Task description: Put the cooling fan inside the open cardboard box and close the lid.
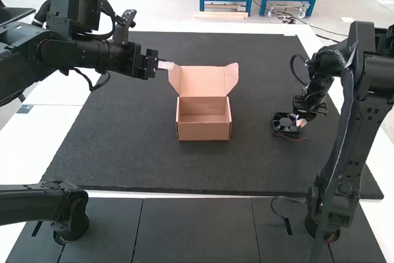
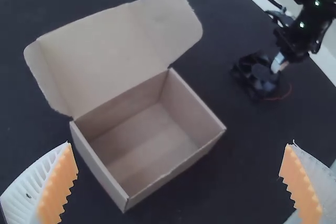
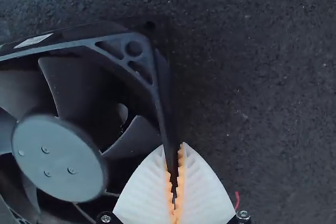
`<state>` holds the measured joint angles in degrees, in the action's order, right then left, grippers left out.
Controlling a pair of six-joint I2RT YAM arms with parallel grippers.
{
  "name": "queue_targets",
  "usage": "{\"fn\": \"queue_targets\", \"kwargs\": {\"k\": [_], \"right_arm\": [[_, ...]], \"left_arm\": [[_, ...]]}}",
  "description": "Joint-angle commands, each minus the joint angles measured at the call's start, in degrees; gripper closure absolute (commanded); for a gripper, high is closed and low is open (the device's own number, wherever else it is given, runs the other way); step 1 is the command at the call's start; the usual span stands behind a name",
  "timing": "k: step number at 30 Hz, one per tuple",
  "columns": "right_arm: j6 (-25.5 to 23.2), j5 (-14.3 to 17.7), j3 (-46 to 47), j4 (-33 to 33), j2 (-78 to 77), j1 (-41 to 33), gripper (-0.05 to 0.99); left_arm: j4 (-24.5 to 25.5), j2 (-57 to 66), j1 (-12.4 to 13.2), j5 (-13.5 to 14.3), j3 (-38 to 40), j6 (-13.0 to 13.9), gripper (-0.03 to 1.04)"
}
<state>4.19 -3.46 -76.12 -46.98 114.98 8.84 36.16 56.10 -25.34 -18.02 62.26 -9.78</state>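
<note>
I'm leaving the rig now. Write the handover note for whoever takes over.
Left gripper: open, beside the left flap of the raised lid.
Right gripper: shut on the frame edge of the cooling fan, which is to the right of the cardboard box.
Box: open and empty.
Done: fan gripped.
Left to do: put the fan in the box, close the lid.
</note>
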Motion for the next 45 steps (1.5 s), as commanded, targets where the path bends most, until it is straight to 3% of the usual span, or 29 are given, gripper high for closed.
{"fn": "queue_targets", "kwargs": {"k": [1, 7, 13, 20, 26, 30, 40, 45], "right_arm": [[-0.8, -1.5, -2.0, -0.7, 0.5, -0.4, 0.95], [-2.4, -2.8, -3.3, -3.6, -2.2, -0.1, 0.96], [-5.2, -7.7, -2.1, -6.7, -12.5, -0.1, 0.96], [-6.6, -13.1, 2.5, -10.6, -25.0, -0.4, 0.96], [-6.8, -16.1, 6.0, -14.4, -33.9, -2.0, 0.96], [-8.2, -19.1, 8.5, -15.4, -39.0, -4.8, 0.96], [-13.1, -20.0, 14.9, -17.1, -45.0, -19.4, 0.96], [-18.1, -20.0, 15.6, -13.8, -44.7, -27.4, 0.96]], "left_arm": [[-0.4, 0.0, 0.5, -0.3, 1.8, -0.4, 0.1], [-0.2, 0.0, 0.5, 0.9, -0.1, -0.4, 0.1], [-0.3, 0.0, 0.5, 4.5, -2.1, 0.4, 0.1], [-0.1, 0.0, 0.5, 8.8, -3.2, 3.5, 0.1], [0.3, -0.5, 1.3, 10.6, -4.9, 4.8, 0.1], [1.7, -0.5, 2.0, 10.7, -6.1, 6.1, 0.1], [4.4, -1.8, 2.1, 11.3, -6.6, 7.7, 0.1], [5.1, -2.0, 1.9, 11.2, -6.7, 7.7, 0.1]]}}
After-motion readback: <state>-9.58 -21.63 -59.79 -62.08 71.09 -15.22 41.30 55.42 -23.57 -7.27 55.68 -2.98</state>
